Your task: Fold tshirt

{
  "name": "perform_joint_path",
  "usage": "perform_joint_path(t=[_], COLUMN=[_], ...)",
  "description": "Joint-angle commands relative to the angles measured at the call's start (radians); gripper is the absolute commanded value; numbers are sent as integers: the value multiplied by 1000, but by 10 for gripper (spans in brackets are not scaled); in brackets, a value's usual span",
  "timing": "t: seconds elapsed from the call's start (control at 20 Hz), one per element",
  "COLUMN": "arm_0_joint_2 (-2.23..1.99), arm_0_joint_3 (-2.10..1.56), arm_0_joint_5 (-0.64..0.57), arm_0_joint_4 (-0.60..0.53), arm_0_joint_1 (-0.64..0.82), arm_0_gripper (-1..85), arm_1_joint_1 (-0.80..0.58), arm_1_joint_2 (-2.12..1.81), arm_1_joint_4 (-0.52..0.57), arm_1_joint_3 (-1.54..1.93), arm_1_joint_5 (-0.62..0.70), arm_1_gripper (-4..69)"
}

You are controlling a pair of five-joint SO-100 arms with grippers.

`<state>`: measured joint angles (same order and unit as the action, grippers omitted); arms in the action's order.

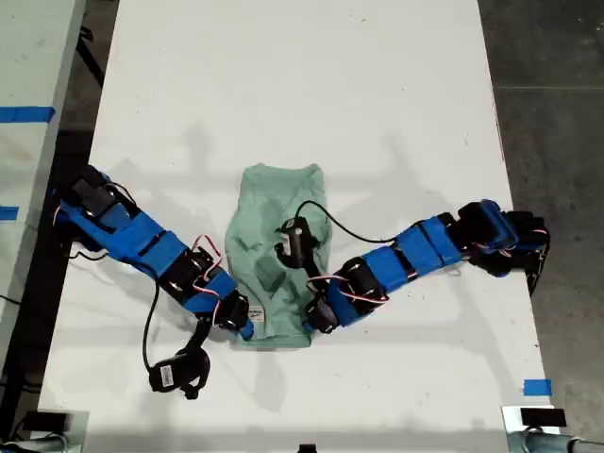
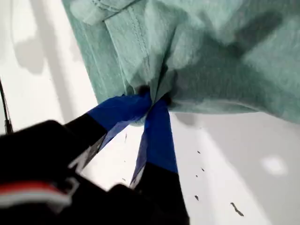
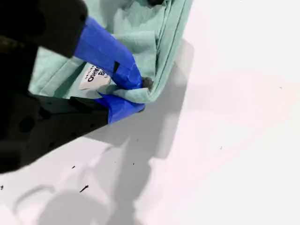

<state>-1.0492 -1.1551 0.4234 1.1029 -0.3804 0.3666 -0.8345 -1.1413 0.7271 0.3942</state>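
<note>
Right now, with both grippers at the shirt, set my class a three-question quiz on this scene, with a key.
1. True or false: my first gripper is shut on the tshirt.
2. What shows on the fabric beside my second gripper? A) a white tag B) a button C) a zip
3. Fill in: the tshirt lies on a white ____.
Key: 1 true; 2 A; 3 table.
</note>
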Motion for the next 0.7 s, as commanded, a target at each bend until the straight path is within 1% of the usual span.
perform_joint_path(t=[0.0, 0.15, 0.4, 0.65], arm_0_joint_2=[-155, -202, -236, -284], arm_0_joint_3=[54, 41, 23, 18], arm_0_joint_5=[-69, -167, -367, -497], arm_0_joint_4=[80, 192, 282, 354], arm_0_joint_1=[63, 183, 413, 601], arm_0_gripper=[0, 0, 0, 0], arm_1_joint_1=[-81, -175, -330, -471], arm_1_joint_2=[-167, -210, -255, -321], arm_1_joint_4=[-43, -86, -167, -222], arm_1_joint_3=[-43, -41, -37, -29], arm_1_joint_5=[77, 161, 267, 360], arm_1_gripper=[-11, -11, -11, -12])
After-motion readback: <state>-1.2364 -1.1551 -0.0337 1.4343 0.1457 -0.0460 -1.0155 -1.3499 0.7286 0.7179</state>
